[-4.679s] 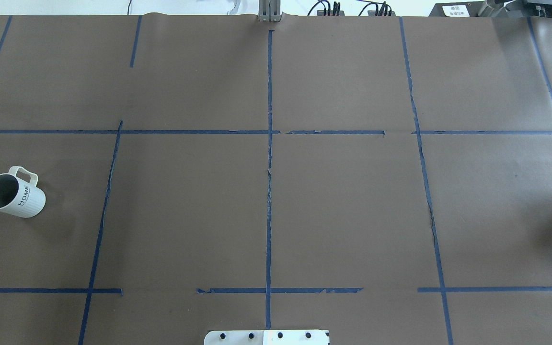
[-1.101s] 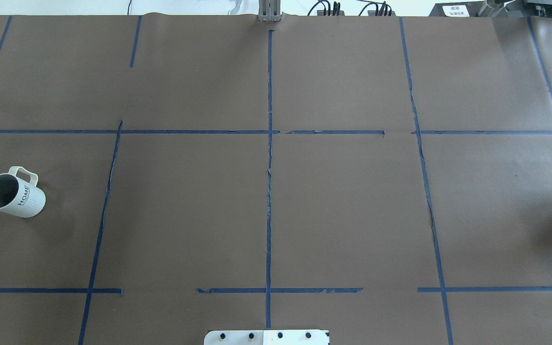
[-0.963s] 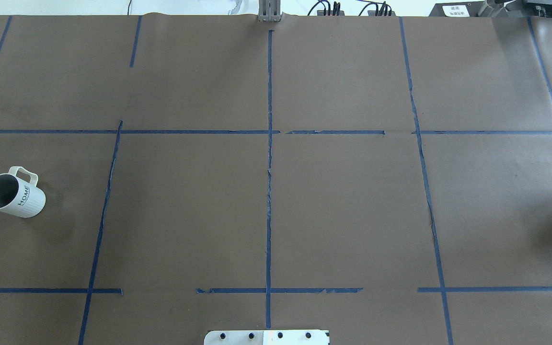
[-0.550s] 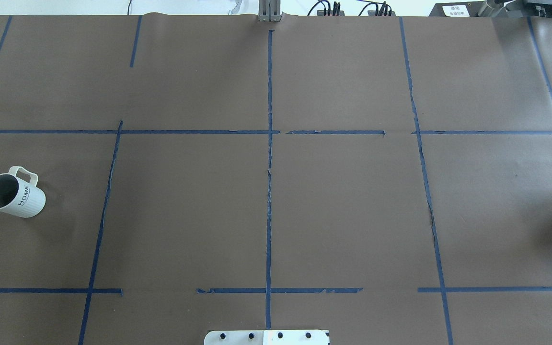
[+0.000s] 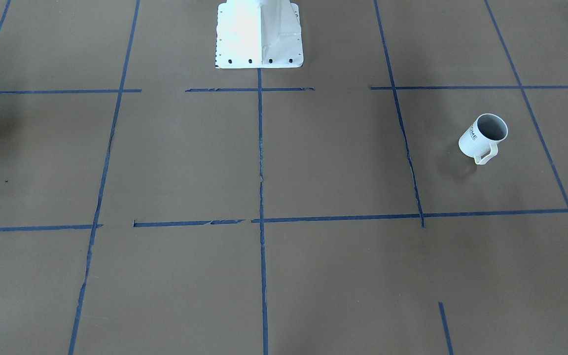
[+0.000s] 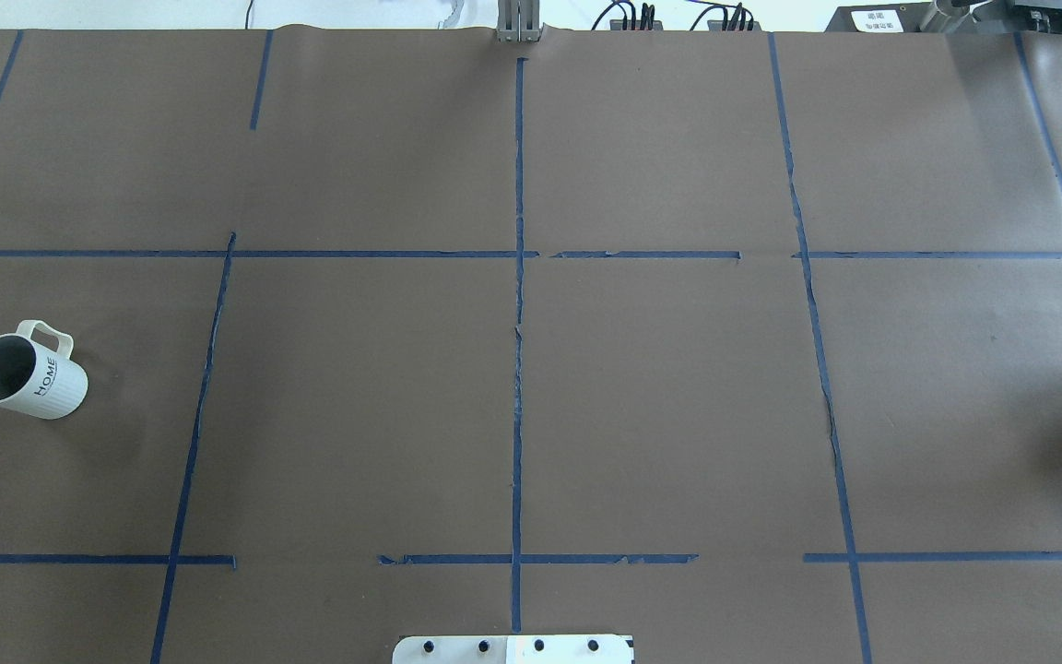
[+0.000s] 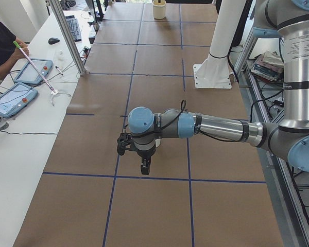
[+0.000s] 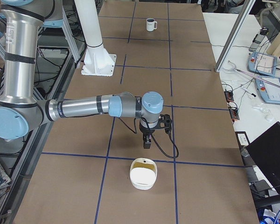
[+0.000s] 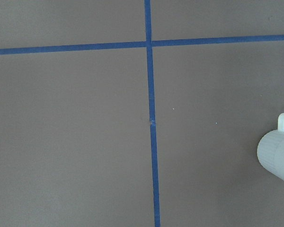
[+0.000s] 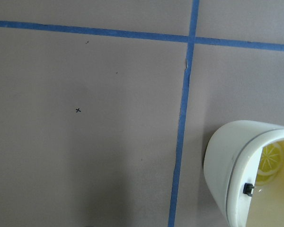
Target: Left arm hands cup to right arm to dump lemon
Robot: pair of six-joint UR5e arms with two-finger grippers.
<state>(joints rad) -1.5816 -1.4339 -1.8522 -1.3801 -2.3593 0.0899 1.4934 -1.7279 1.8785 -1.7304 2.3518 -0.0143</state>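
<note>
White cup [image 6: 26, 375] upright near the table's [image 6: 356, 387] left end, left tool [image 7: 144, 169] above the table, right tool [image 8: 147, 143] near a white container [image 8: 143, 176], cannot tell whether either tool's fingers are apart or together

Evenly lit from above, sharp, with soft shadows on the bench [image 5: 343, 162] beside the cup [image 5: 481, 138] and glare whitening the pedestal [image 5: 259, 34]

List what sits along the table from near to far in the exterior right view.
white container → right gripper, hanging over the table just beyond it → white pedestal base → cup at the far end
</note>
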